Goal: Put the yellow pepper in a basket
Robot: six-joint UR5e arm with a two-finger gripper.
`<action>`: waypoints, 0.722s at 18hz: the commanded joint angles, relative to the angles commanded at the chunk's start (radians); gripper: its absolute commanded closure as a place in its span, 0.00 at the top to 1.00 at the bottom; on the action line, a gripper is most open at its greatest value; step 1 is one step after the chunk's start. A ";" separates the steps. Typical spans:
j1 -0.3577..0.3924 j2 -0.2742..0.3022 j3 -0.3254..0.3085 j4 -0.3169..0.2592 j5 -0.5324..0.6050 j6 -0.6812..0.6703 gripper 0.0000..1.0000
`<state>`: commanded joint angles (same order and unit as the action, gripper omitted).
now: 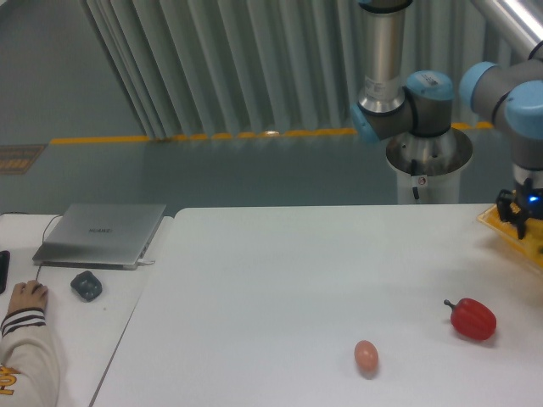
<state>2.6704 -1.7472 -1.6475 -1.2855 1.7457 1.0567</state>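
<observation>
My gripper (528, 222) hangs at the far right edge of the camera view, over the near corner of the yellow-orange basket (495, 221). Only that corner of the basket shows; the rest is cut off by the frame. The yellow pepper (536, 236) is a small yellow patch below the dark fingers. It blends with the basket behind it and is partly out of frame. The gripper appears shut on it.
A red pepper (473, 319) with a dark stem lies on the white table in front of the basket. A pinkish egg (366, 354) lies to its left. On the left side table are a laptop (100, 233), a mouse (86, 284) and a person's hand (21, 298).
</observation>
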 joint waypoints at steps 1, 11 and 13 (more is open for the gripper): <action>0.015 -0.002 -0.003 0.000 -0.002 0.021 0.45; 0.040 -0.018 -0.006 0.011 -0.002 0.042 1.00; 0.042 -0.018 -0.006 0.011 0.000 0.042 1.00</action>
<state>2.7121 -1.7656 -1.6536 -1.2747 1.7457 1.0983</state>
